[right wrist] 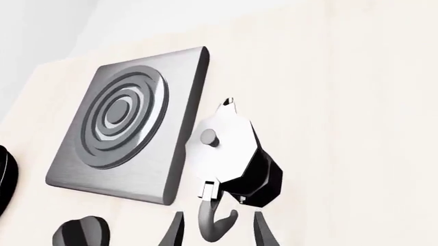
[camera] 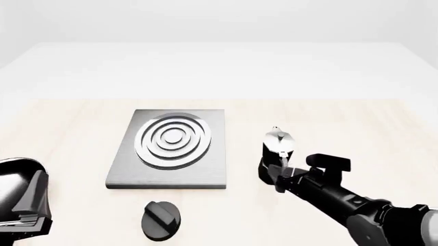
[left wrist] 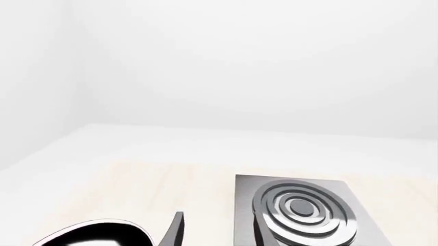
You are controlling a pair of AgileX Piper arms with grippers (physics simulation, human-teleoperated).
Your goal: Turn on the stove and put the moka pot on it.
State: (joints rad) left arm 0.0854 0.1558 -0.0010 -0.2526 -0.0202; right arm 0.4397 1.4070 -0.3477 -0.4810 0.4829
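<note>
- Item 1, moka pot (camera: 278, 148): upright on the pale wooden table (camera: 82, 128), just beside the stove's right edge and clear of it. Black faceted base, polished silver top, small knobbed lid, curved grey handle (right wrist: 217, 221) facing your right arm.
- Handling, judged: rigid metal, likely moderate in weight, and top-heavy on a narrow waist. The silver upper half looks slick, and the facets give poor purchase. Take it by the handle, which offers the 1 graspable loop; keep it vertical when lifting, since a push from the side could tip it.
- Item 2, stove slab (camera: 171, 148): flat dark-grey square with concentric silver rings, lying mid-table, nothing on it.
- Item 3, stove knob (camera: 161, 219): round, black, raised bar across the top; it sits apart from the slab, nearer you, off its front edge. No gripper touches it, so the stove is probably not yet switched on.
- Right gripper (right wrist: 219, 230): arm reaches in low from the right, forearm angled toward the pot. In the right wrist view the 2 fingers stand apart, straddling the handle without visibly clamping it.
- Left gripper (camera: 27, 205): parked at the near left corner, well away from knob and stove. Both fingers show in its wrist view with a gap between them, so it looks spread.
</note>
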